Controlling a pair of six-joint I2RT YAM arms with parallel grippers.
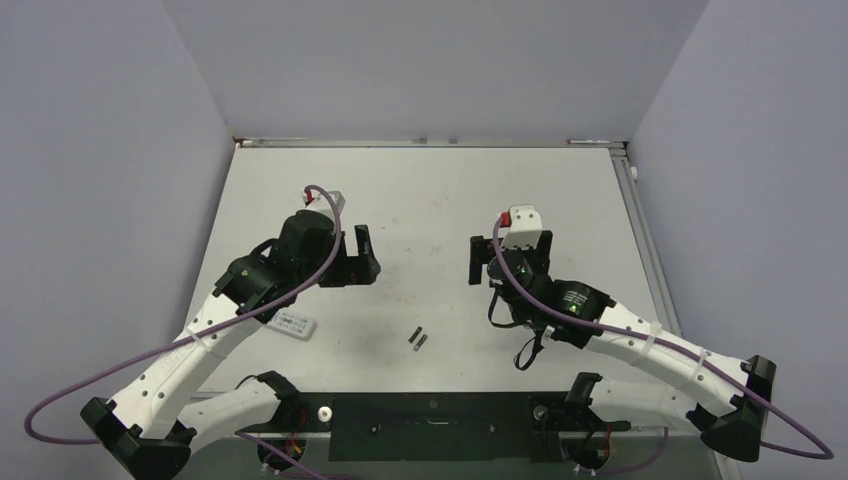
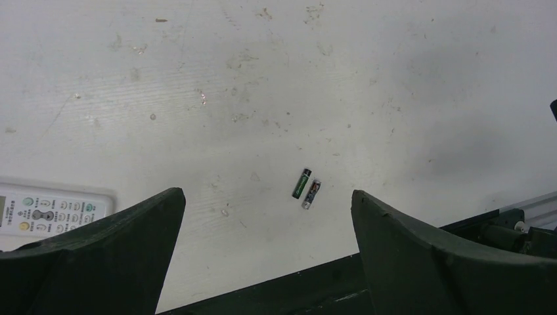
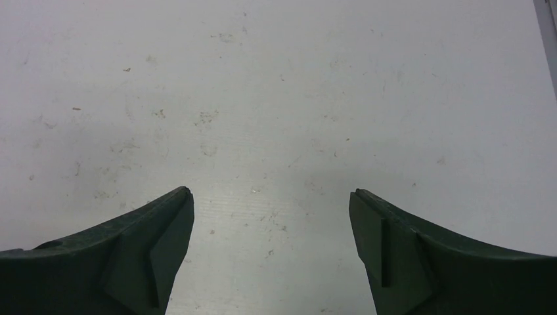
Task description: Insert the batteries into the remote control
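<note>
Two batteries are recorded lying loose on the table toward its near edge, side by side and all but touching, roughly midway between the arms. The remote control is found to their left, well apart from them, flat with its button face up, so the battery slot is not shown. Farther out, the left gripper is held above the table with jaws spread wide and nothing between them, the batteries being framed in its gap. The right gripper is likewise spread wide and empty, over bare table. No battery is judged to have been loaded, and the step in hand is taken to be the approach for a first pickup. For the next move, a fine pinch on one slim cylinder is called for, without its neighbour being dragged along. The remote is expected to need turning over to expose its slot. Labels: a green wrap is noted on one battery and a red and silver mark on the other, no brand legible. Coloured button icons are seen on the remote, with print too small to be read.
</note>
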